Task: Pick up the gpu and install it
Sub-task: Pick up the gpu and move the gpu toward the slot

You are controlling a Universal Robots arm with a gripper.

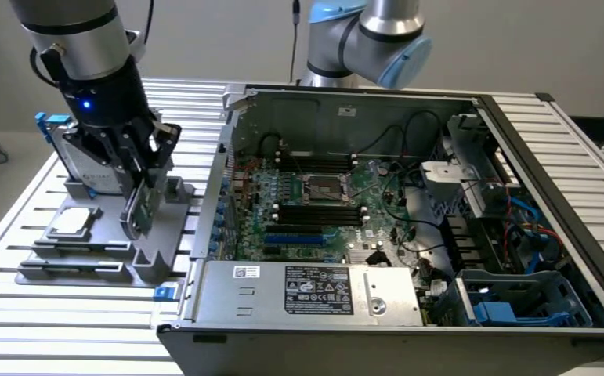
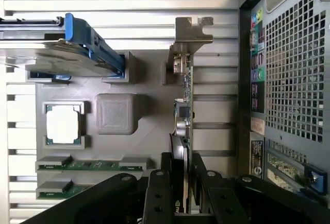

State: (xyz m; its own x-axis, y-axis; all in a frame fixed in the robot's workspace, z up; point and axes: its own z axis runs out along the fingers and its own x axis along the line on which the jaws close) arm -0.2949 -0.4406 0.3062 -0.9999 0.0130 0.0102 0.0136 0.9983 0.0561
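The gpu (image 1: 138, 211) stands on edge between my gripper's fingers, over the right side of the grey parts fixture (image 1: 82, 266) on the slatted table. My gripper (image 1: 139, 176) is shut on it from above. In the wrist view the gpu (image 2: 184, 110) shows edge-on, a thin green board with its silvery bracket at the far end, and my gripper (image 2: 180, 183) clamps both faces with black fingers (image 2: 157, 188). Whether the card's lower edge still touches the fixture (image 2: 116, 147) I cannot tell. The open computer case (image 1: 385, 204) lies to the exterior view's right.
The fixture also carries a processor (image 1: 75, 222), two memory sticks (image 2: 87, 163) and a hard drive in a blue frame (image 1: 77, 153). Inside the case lie the motherboard (image 1: 312, 204), cables and a power supply (image 1: 312, 290). The case's perforated rear wall (image 2: 294, 69) is close beside the card.
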